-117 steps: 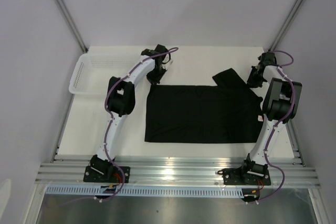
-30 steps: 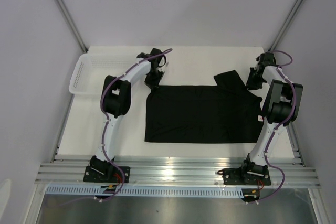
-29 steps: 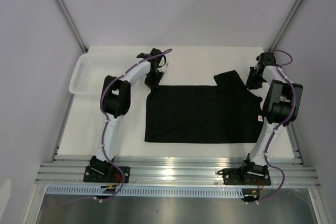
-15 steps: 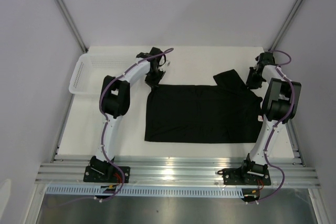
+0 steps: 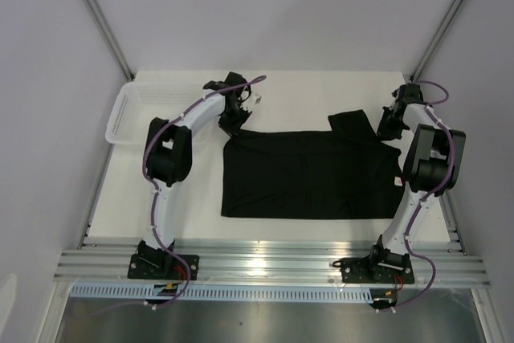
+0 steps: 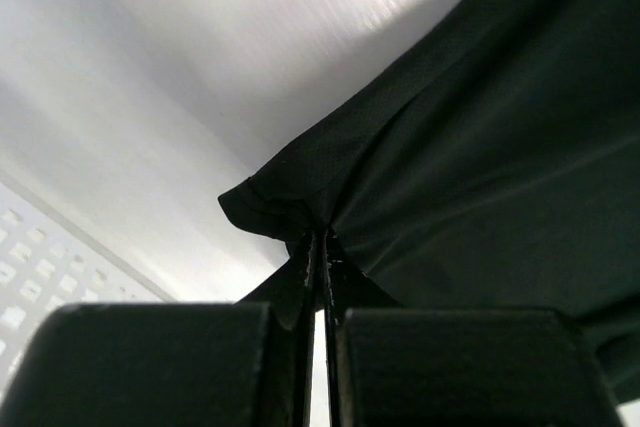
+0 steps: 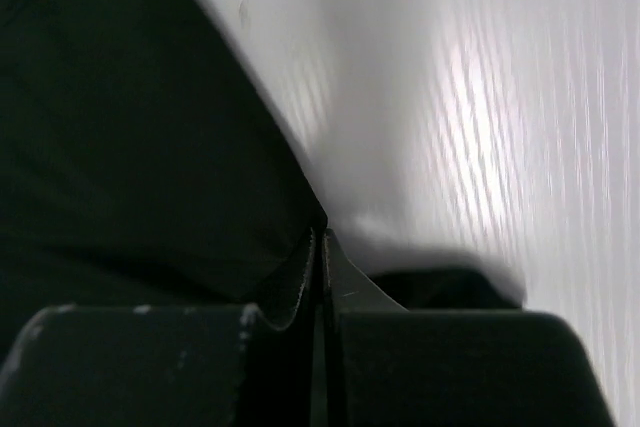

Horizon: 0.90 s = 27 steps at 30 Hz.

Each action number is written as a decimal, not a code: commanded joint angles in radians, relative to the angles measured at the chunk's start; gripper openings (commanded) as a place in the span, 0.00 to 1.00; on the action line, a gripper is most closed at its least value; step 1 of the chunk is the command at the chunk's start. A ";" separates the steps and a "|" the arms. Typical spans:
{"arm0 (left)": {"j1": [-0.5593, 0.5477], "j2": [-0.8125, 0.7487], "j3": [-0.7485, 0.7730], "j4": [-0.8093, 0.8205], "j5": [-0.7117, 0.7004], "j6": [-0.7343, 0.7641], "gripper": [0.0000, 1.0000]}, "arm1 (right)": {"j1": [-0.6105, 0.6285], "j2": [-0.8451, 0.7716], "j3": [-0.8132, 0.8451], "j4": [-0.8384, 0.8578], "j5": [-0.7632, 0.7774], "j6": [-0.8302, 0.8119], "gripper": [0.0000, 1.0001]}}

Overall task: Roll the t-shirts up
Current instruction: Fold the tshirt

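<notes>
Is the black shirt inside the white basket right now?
No, the shirt lies spread on the table, apart from the basket at the far left corner.

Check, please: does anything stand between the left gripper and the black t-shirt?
Nothing visible does. The left gripper is shut directly on a far corner of the black t-shirt. The white mesh basket stands apart, to the left of that corner.

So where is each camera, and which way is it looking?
Top camera: high behind the robot, looking down on table, t-shirt, basket, left arm, right arm.
Left wrist: rides the left gripper, faces along its shut fingers at pinched t-shirt corner.
Right wrist: rides the right gripper, fingers shut on the t-shirt's edge.
All three share the t-shirt.
</notes>
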 commanded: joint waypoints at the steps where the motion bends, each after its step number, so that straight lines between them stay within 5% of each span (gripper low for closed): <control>1: -0.005 -0.111 -0.047 0.027 0.064 0.083 0.01 | -0.004 -0.148 -0.046 0.013 -0.008 0.002 0.00; 27: -0.008 -0.342 -0.356 0.113 0.180 0.131 0.01 | -0.059 -0.504 -0.352 -0.060 0.057 0.140 0.00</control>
